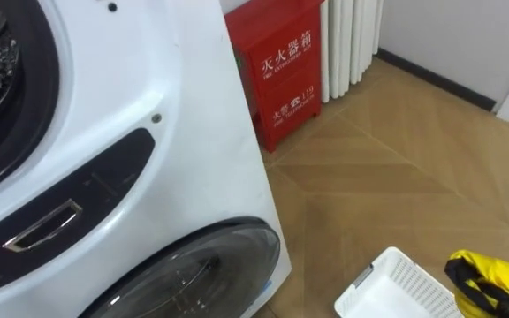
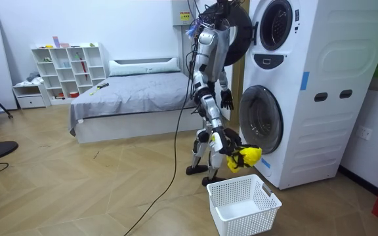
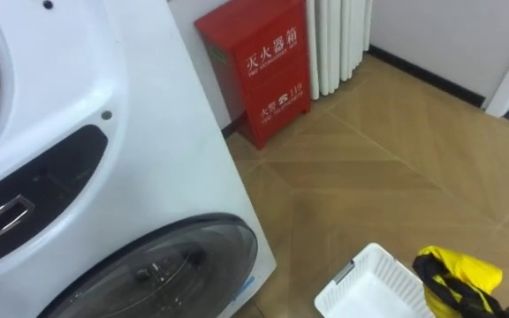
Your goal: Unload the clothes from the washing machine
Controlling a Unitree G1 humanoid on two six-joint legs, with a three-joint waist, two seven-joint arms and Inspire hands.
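On the left the washing machine (image 1: 148,79) looms close, its lower round door (image 1: 193,274) shut. In the room view the left hand (image 2: 226,99) hangs by the machine's front, and it is open. Beyond the machine's corner stands a red box (image 1: 281,62) beside a white radiator (image 1: 352,40). Low down sits the white basket (image 1: 396,287), and just right of it is the yellow garment (image 1: 502,269), bunched in the right hand (image 1: 469,284), fingers clamped around it. We judge it soft, light and limp, best held by the bunched middle so no tail snags the basket rim. Open wooden floor (image 1: 431,150) lies to the right.
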